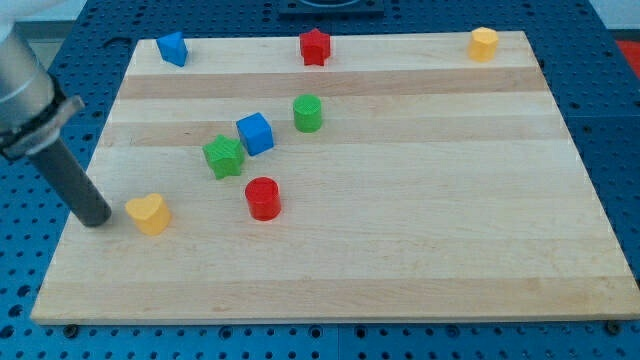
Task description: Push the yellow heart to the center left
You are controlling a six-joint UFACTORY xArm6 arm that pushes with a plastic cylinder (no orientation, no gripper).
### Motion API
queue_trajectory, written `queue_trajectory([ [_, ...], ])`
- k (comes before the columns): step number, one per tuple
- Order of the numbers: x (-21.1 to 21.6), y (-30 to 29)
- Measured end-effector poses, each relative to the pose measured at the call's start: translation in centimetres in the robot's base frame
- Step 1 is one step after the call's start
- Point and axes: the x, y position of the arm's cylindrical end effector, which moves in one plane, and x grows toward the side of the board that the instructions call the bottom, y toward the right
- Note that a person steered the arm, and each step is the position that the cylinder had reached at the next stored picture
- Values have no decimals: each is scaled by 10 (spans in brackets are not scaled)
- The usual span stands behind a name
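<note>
Rod upper part cut off; my tip (97, 221) beside yellow heart (149, 213).

The arm (25, 95) is cut off by the view's left and top edges, only its lower part showing. The counter's (400, 280) top-right corner block, a yellow block (484, 43), is too small to tell its shape.

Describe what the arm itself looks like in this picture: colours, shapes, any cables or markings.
Only the arm's end shows, at the view's left. A grey, rounded cylindrical body enters from the top left corner, blurred. From it runs a straight, smooth, dark rod, nearly black, of round section. My tip is its plain blunt lower end, just left of the yellow heart. No cables, markings or claw are visible.
</note>
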Motion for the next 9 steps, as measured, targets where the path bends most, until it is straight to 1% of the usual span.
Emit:
queue_trajectory([
  [1, 9, -1],
  [2, 38, 2],
  [3, 50, 23],
  [4, 44, 49],
  [6, 9, 61],
  [8, 12, 118],
  [9, 1, 109],
])
